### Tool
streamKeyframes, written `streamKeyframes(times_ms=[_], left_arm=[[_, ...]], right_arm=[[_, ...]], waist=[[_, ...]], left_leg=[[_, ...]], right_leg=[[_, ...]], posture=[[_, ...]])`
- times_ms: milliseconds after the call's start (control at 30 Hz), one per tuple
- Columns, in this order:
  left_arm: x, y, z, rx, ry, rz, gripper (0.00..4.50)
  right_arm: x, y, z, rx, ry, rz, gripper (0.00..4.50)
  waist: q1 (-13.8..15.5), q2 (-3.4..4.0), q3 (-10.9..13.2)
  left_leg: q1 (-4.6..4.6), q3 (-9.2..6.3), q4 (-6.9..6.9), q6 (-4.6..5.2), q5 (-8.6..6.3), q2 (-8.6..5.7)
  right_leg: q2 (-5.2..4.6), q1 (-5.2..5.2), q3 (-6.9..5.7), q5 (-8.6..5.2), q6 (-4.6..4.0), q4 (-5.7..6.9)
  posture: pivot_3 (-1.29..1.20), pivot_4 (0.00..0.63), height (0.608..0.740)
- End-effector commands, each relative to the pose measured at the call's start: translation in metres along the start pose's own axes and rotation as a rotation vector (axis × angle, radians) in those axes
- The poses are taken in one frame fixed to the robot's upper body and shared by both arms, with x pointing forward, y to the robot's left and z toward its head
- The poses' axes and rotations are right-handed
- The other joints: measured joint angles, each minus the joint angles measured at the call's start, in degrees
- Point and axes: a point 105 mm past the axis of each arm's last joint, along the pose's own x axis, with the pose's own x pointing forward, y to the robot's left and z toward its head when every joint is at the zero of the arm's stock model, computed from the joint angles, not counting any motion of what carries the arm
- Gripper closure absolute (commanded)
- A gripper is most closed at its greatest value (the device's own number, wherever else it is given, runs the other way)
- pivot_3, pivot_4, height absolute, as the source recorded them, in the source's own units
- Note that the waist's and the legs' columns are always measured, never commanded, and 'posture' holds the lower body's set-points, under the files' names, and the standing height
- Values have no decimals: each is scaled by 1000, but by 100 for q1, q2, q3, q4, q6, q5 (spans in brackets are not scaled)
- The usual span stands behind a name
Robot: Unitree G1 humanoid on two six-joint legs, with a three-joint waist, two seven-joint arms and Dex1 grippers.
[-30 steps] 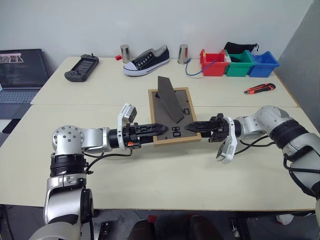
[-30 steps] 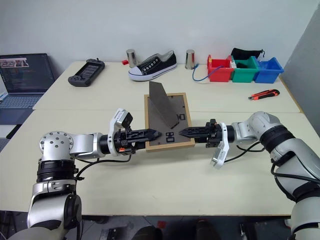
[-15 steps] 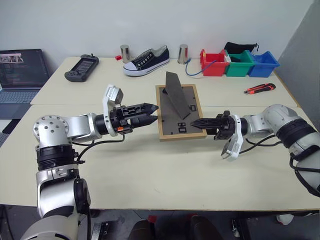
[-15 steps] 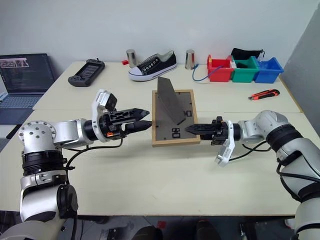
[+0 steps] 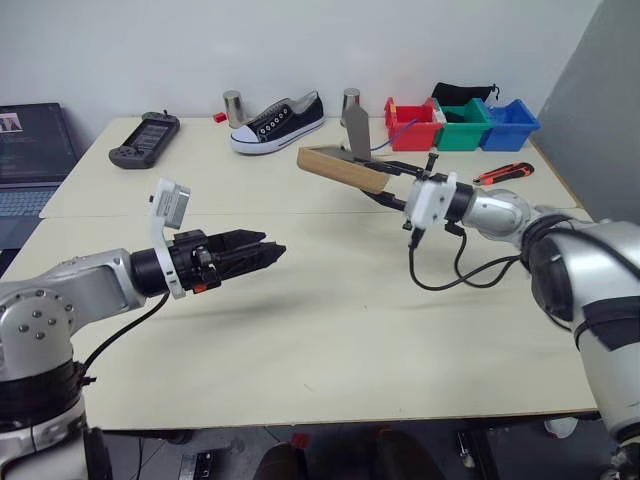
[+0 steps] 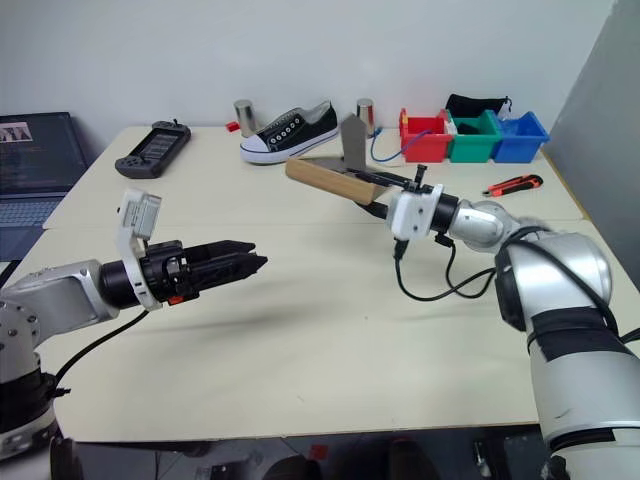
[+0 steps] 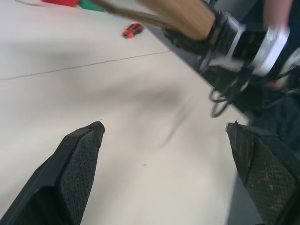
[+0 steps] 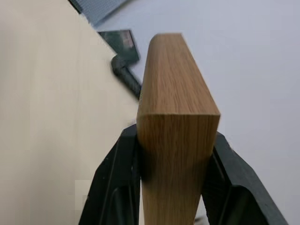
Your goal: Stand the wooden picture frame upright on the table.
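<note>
Gripping the wooden picture frame (image 5: 342,167) by one narrow edge, the right gripper (image 6: 383,186) is holding it in the air above the table (image 5: 330,330), with the two black fingers (image 8: 117,183) clamping the light wood from both sides. The frame is lying nearly flat, tilted a little, and its fold-out stand (image 6: 351,146) is sticking up from the dark back. The left gripper (image 5: 262,252) is hanging over the table on the robot's left of the frame, well apart from it, with its jaws spread wide and nothing between them. The chief risk, as I judge it, is coming from that single thin grip: the frame is reaching far out from the fingers, so its weight is levering against them and it may be twisting or slipping free as the wrist is turning it upright. The stand is also facing up rather than toward the table, so a careless set-down could be leaving the frame leaning on nothing and falling flat. Behind the frame a shoe (image 5: 276,120), a metal cup (image 6: 365,111) and coloured bins (image 5: 461,127) are sitting close enough that a wide swing could be knocking them.
</note>
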Motion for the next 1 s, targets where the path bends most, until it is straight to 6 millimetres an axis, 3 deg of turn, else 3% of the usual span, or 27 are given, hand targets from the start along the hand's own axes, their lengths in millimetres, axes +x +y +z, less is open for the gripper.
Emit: streamKeyframes(times_ms=[33, 133, 233, 400, 600, 1000], left_arm=[[-16, -2, 19, 100, -67, 37, 60], [-24, 1, 21, 89, -84, 56, 60], [-26, 0, 15, 73, -82, 59, 60], [-23, -9, 3, 71, -69, 41, 60], [-19, -14, -10, 77, -30, 43, 60], [-18, -15, -21, 57, -25, 61, 60]], right_arm=[[5, -19, 15, 404, -100, 107, 3196], [6, -24, 19, 652, -121, 176, 3196], [7, -23, 17, 756, -109, 233, 3196], [5, -6, 15, 943, -95, 390, 3196], [12, 7, -6, 1009, -68, 369, 3196], [18, 36, -13, 1052, -79, 372, 3196]], waist=[[27, 1, 0], [93, 3, 1], [131, 3, 1], [144, 3, 1], [141, 2, 1], [142, 3, 0]], left_leg=[[9, -2, -9, 0, 0, 0], [4, -3, -22, -1, -1, 1], [-2, -1, -23, -4, -3, 3], [-10, 3, -23, -4, -3, 3], [-7, 1, -12, -4, -3, 3], [-6, -3, -12, -4, -3, 7]], right_leg=[[0, 10, -2, 0, 0, -13], [0, 7, -4, 0, 0, 0], [-1, 1, -5, 0, 0, 3], [-3, -5, 0, 0, 1, 3], [-3, -3, -1, 0, 1, 20], [0, -10, -5, 0, 0, 24]], posture=[[0, 150, 740], [0, 150, 740], [0, 150, 740], [0, 150, 740], [0, 150, 740], [0, 150, 740]])
